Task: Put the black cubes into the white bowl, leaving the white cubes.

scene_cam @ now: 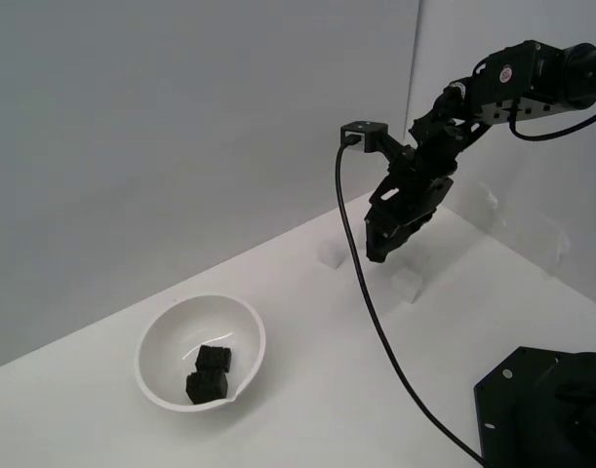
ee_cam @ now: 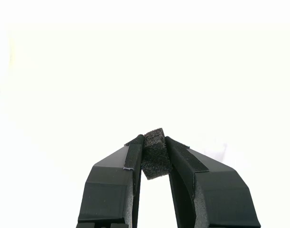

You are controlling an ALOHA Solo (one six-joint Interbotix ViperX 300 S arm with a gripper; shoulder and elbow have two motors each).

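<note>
A rough, foam-like black cube (ee_cam: 155,154) is pinched between the nearly closed fingers of the gripper (scene_cam: 377,252), which is held in the air above the white table (scene_cam: 327,390). Two more black cubes (scene_cam: 210,372) are contained in the round, glossy white bowl (scene_cam: 166,336), toward the exterior view's left. White cubes (scene_cam: 406,284) are seen on the table near the gripper.
</note>
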